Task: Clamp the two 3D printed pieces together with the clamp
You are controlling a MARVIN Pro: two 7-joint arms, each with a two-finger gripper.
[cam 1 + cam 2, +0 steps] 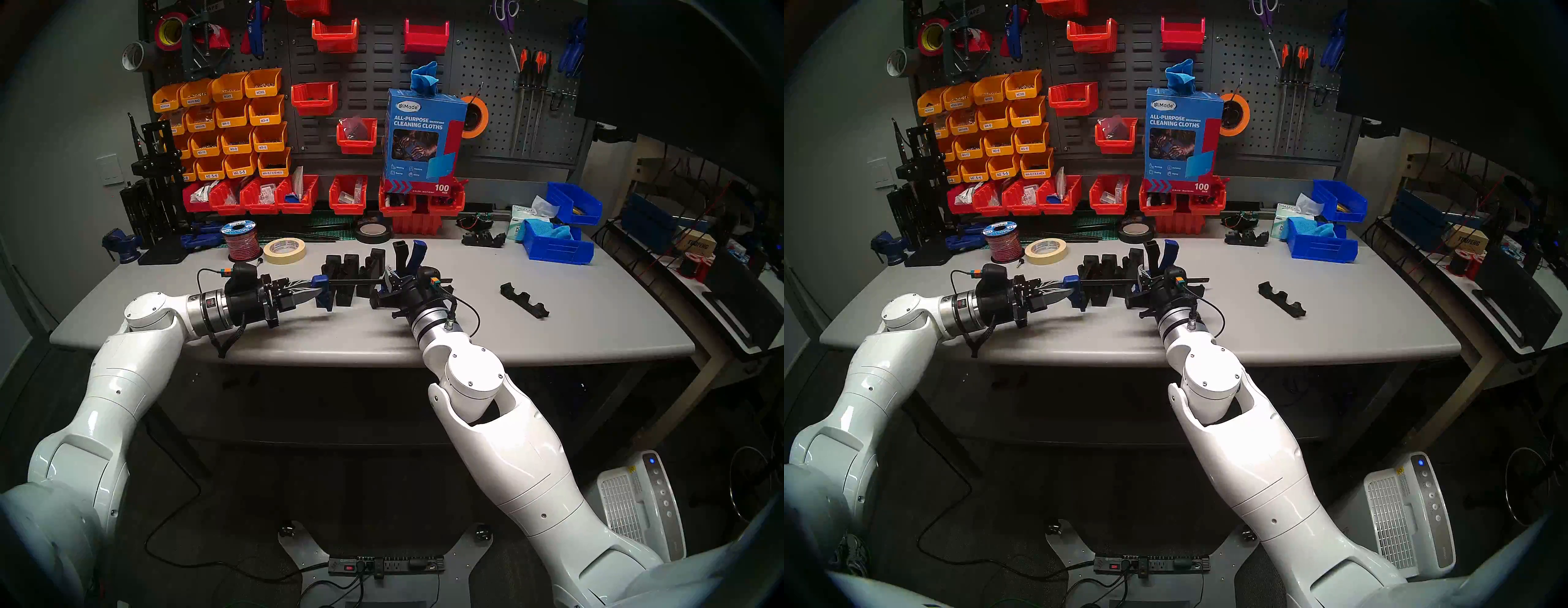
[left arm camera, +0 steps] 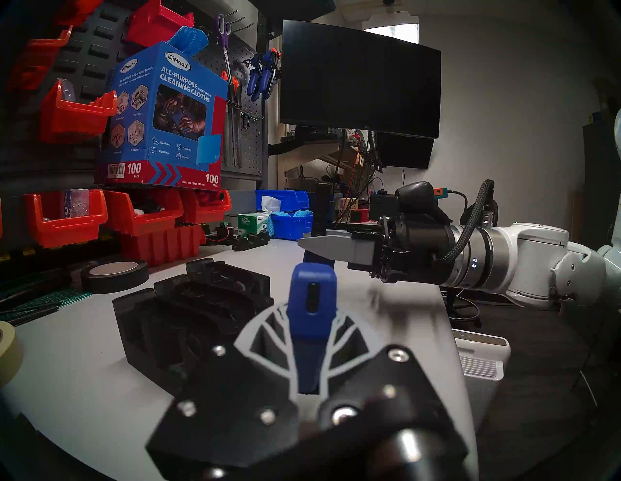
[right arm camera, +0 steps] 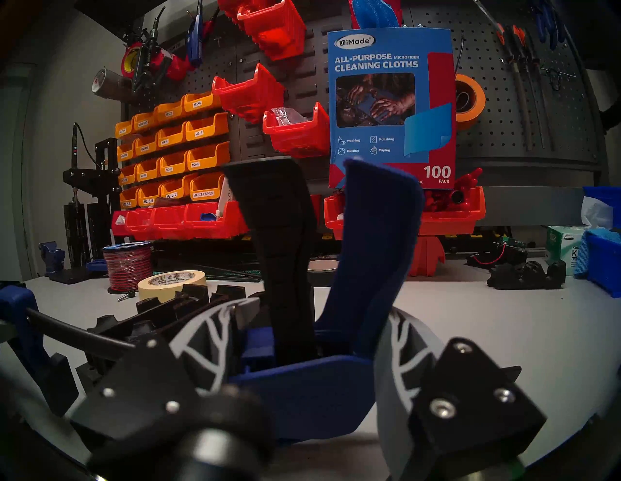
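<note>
- Clamp [image 1: 360, 282] is a quick bar type: thin black bar lying level above the gray table [image 1: 424, 335], a blue jaw at each end, and a grip with one black lever and one blue lever sticking up side by side.
- Left claw [image 1: 316, 293] is pinching the blue end jaw [image 2: 311, 302], the one farthest from the grip; in the left wrist view its gray ribbed fingers [image 2: 265, 342] bend around both sides of it.
- Right claw [image 3: 312, 336] is squeezed onto the blue body at the foot of the grip, with the two levers rising straight up between its fingers [image 3: 208, 336].
- Two 3D printed pieces [image 1: 352, 276] are matte black blocks with tall square posts and slots, standing on the table right under and just behind the bar, between the two blue jaws. There's a gap between them, and I can't tell if either jaw is actually touching them.
- Right of the clamp, well apart, lies a low black notched strip [image 1: 524, 300].
- Behind the clamp, toward the left, a roll of masking tape [image 1: 284, 250] sits just beside a red wire spool [image 1: 241, 241].
</note>
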